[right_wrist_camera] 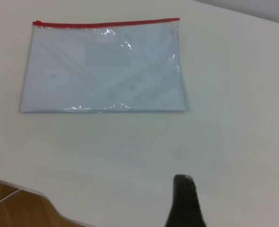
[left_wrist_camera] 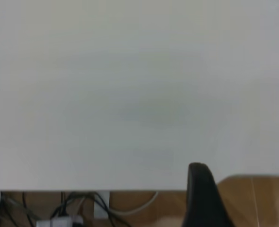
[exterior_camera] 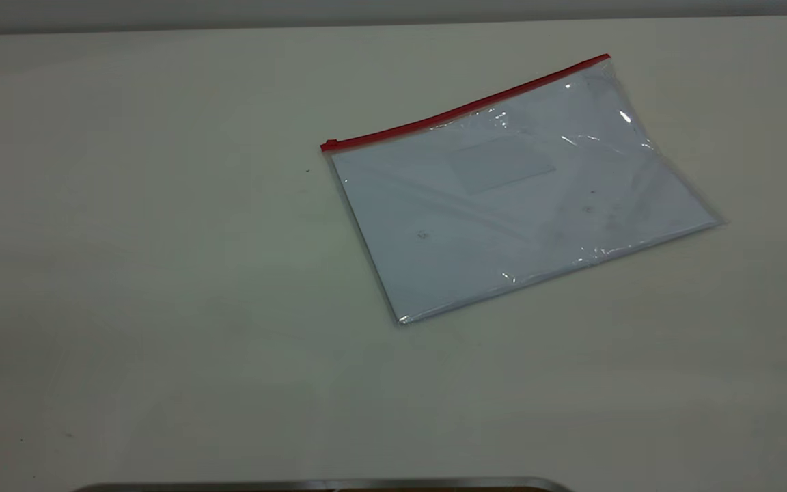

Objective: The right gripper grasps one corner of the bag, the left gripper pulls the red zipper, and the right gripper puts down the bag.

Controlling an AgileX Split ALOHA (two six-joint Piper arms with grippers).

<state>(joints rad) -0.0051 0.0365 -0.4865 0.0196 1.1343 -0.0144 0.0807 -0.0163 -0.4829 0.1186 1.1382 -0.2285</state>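
Note:
The bag [exterior_camera: 516, 198] lies flat on the white table, right of centre, with pale paper showing through. The red zipper [exterior_camera: 465, 109] runs along its far long edge, and the slider tab [exterior_camera: 328, 145] sits at the left end. The corner of the bag [exterior_camera: 609, 60] at the zipper's other end points to the far right. The right wrist view shows the bag [right_wrist_camera: 104, 68], the zipper [right_wrist_camera: 106, 23] and that corner [right_wrist_camera: 178, 20] well ahead of the right gripper [right_wrist_camera: 183, 180], which is open, with one black tip in view. The left gripper [left_wrist_camera: 198, 168] is also open, over the table edge, away from the bag.
The table [exterior_camera: 161, 273] is bare apart from the bag. A metal rim [exterior_camera: 325, 485] shows at the near edge in the exterior view. Cables [left_wrist_camera: 82, 208] and a wooden floor [left_wrist_camera: 257, 198] lie beyond the table edge in the left wrist view.

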